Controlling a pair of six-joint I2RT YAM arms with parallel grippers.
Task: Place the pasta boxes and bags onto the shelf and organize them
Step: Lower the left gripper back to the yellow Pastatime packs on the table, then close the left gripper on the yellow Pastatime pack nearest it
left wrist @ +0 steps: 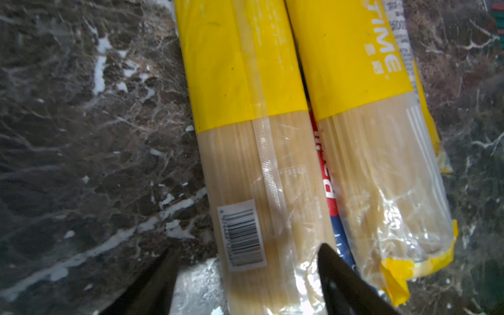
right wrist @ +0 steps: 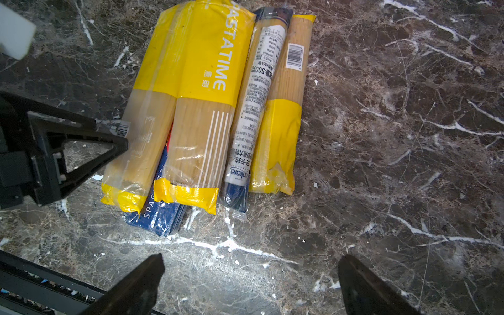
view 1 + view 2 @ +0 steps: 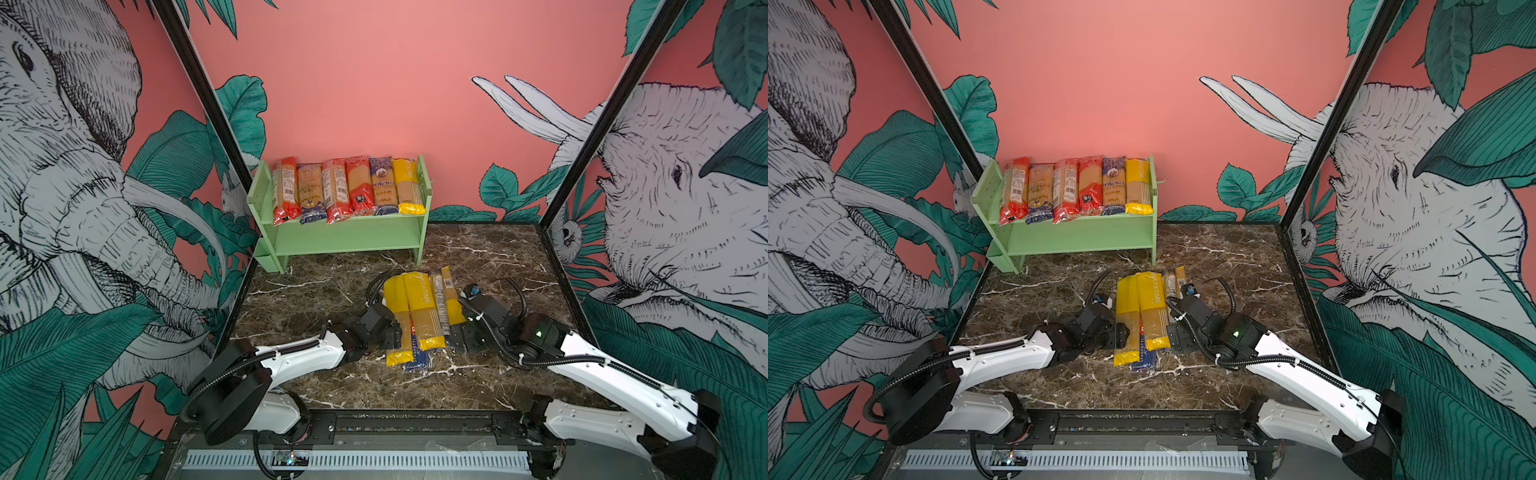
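Six spaghetti packs lie side by side on the top board of the mint-green shelf at the back of the marble surface. Nearer the front, five more packs sit bunched together, a dark-blue pack partly under two yellow-ended ones. The left gripper, jaws spread and released, straddles the outermost yellow-ended pack; the right gripper, jaws wide and empty, hangs over bare marble beside the bunch

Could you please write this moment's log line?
shelf top: six packs; table: five packs; left gripper: open around yellow pack; right gripper: open, empty
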